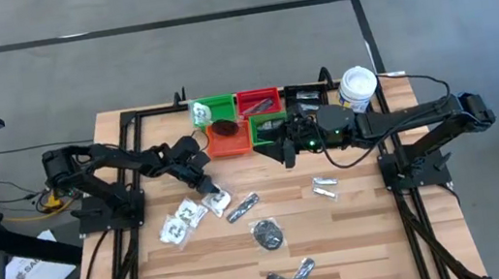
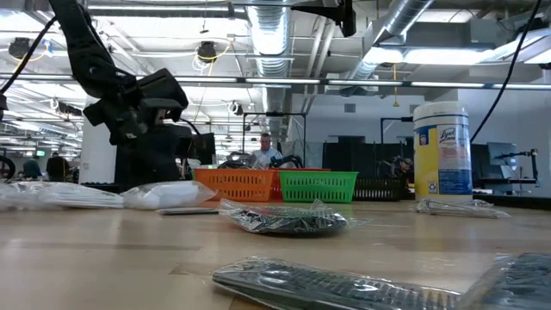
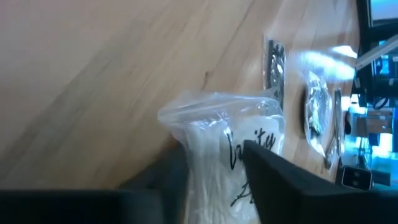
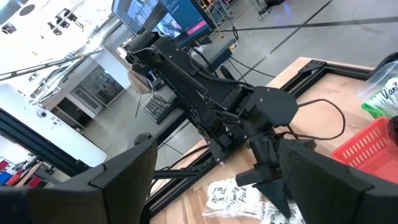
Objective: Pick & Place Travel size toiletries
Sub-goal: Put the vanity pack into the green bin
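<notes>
Now, left of centre in the high view, the left claw (image 1: 210,192) sits low over a clear plastic packet with white contents (image 1: 216,201) on the wooden tabletop (image 1: 360,231), its dark fingers (image 3: 292,180) straddling the bag, partly closed around it. Judging by this, the grasp step is underway; next comes a firm pinch, then a lift toward the trays. Right of centre, the right claw (image 1: 287,150) hovers spread wide beside the green mesh tray (image 1: 228,142).
</notes>
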